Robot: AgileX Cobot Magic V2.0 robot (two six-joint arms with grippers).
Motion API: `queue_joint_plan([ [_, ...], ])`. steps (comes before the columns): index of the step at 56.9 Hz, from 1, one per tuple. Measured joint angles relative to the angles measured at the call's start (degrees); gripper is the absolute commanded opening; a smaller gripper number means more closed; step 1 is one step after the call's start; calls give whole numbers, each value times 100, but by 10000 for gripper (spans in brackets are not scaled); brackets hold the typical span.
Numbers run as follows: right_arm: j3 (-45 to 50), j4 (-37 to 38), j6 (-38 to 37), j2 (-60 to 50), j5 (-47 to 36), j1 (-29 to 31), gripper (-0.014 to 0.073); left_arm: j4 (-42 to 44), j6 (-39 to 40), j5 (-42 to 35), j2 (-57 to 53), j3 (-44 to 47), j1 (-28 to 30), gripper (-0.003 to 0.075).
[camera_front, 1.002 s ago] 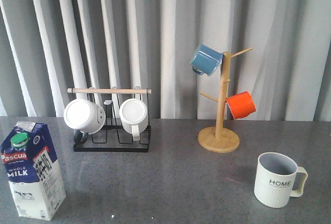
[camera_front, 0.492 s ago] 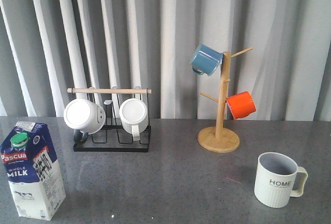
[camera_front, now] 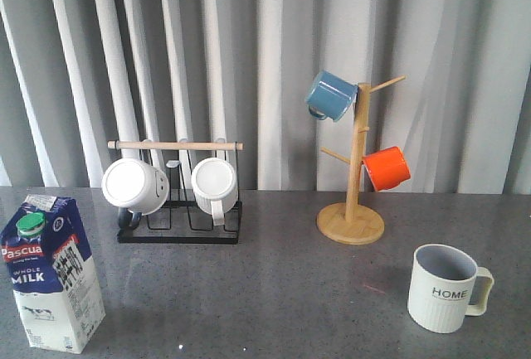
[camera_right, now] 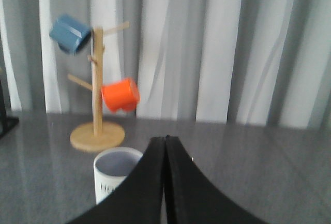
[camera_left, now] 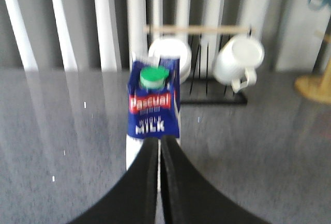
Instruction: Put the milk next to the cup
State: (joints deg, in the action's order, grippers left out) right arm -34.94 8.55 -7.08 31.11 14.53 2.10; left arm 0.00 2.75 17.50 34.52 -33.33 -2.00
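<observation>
The milk (camera_front: 51, 274), a tall blue-and-white carton with a green cap, stands upright at the front left of the table. In the left wrist view the milk (camera_left: 153, 105) is straight beyond my left gripper (camera_left: 159, 141), which is shut and empty, short of the carton. The cup (camera_front: 446, 287), a cream ribbed mug lettered "HOME", stands at the front right, far from the carton. My right gripper (camera_right: 165, 140) is shut and empty, with the cup (camera_right: 115, 177) just beyond and to one side of it. Neither gripper shows in the front view.
A black wire rack (camera_front: 178, 210) with a wooden bar holds two white mugs (camera_front: 135, 186) at the back left. A wooden mug tree (camera_front: 353, 210) carries a blue mug (camera_front: 330, 96) and an orange mug (camera_front: 387, 168) at the back right. Grey curtains hang behind the table.
</observation>
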Motion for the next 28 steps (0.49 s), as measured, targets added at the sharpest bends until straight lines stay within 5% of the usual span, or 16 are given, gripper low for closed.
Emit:
queue_joint_plan([
  [17,-72,-315,-43,1011,257,0,0,0,-6,-204,1600,-196,0,-4],
  [28,-72,-344,-43,1405,-204,0,97,0,135,-679,1895,-353,0,36],
])
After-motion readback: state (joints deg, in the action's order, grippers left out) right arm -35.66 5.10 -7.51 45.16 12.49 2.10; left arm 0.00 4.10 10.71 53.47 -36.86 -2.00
